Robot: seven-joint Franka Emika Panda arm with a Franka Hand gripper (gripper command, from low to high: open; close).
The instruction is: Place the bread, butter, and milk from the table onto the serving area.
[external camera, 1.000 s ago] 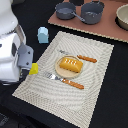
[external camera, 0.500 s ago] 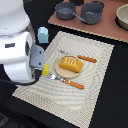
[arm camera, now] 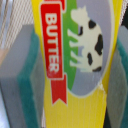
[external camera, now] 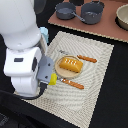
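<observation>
Arm and jaws: the white robot arm (external camera: 22, 60) fills the exterior view's left; its grey gripper (external camera: 48, 76) hangs over the mat's edge, jaws clamped on the butter, as the wrist view confirms with teal pads (arm camera: 31, 90) pressing both sides.
Butter: flat yellow rectangular packet with a red label (arm camera: 75, 65), only a yellow corner (external camera: 52, 79) showing outside, just beside the plate.
Step in hand: likely setting the butter down; best lowered flat onto bare mat, clear of the plate rim and fork, before the jaws part.
Milk: a pale blue carton (external camera: 44, 34) peeks out behind the arm, near the mat's edge.
Serving area: beige striped rectangular placemat (external camera: 95, 95).
Plate: round tan plate (external camera: 59, 71) holds the golden-orange scored loaf of bread (external camera: 70, 64).
Pots: two dark pots (external camera: 82, 11) on the pinkish-brown board (external camera: 107, 27); contents cannot be told.
</observation>
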